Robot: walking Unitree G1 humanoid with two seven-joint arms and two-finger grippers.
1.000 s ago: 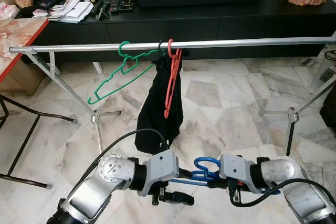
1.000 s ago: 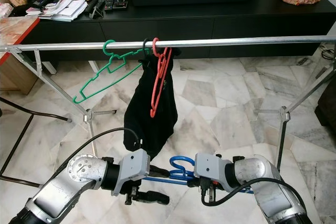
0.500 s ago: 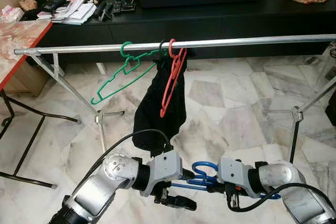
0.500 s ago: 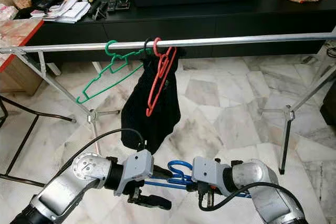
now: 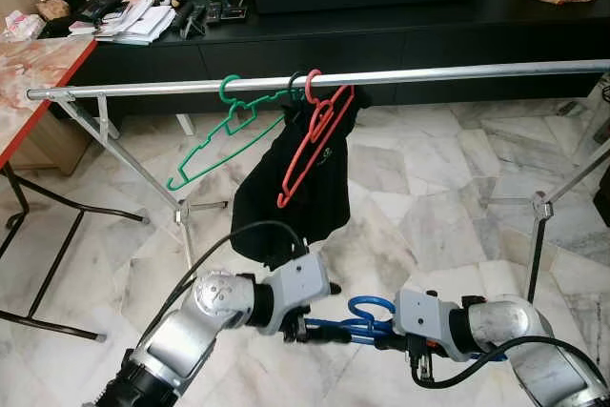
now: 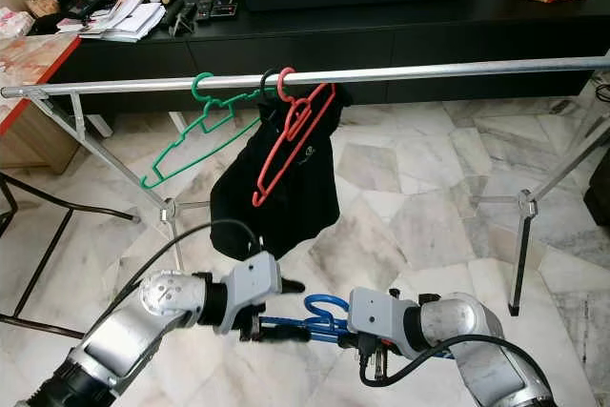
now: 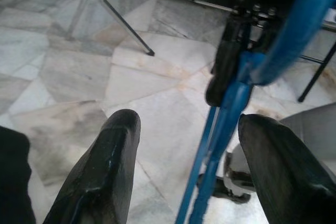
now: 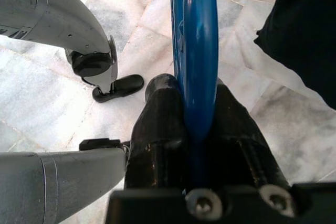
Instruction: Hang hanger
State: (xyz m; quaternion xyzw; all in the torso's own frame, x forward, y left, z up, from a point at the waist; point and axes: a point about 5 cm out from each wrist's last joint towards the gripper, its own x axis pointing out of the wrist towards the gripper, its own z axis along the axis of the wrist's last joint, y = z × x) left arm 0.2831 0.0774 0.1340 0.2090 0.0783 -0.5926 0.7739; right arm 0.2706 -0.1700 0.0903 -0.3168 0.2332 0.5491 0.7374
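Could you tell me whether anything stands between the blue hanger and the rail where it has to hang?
Partly: the black garment and red hanger hang above the blue hanger held by the right hand. The rail to their right is bare.

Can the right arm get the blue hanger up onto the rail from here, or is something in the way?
Probably yes. The right gripper is shut on the blue hanger, and the rail is bare to the right of the red hanger and black garment. It's a long lift, though.

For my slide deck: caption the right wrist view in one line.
Right end effector shut on the blue hanger, above marble floor, left arm alongside.
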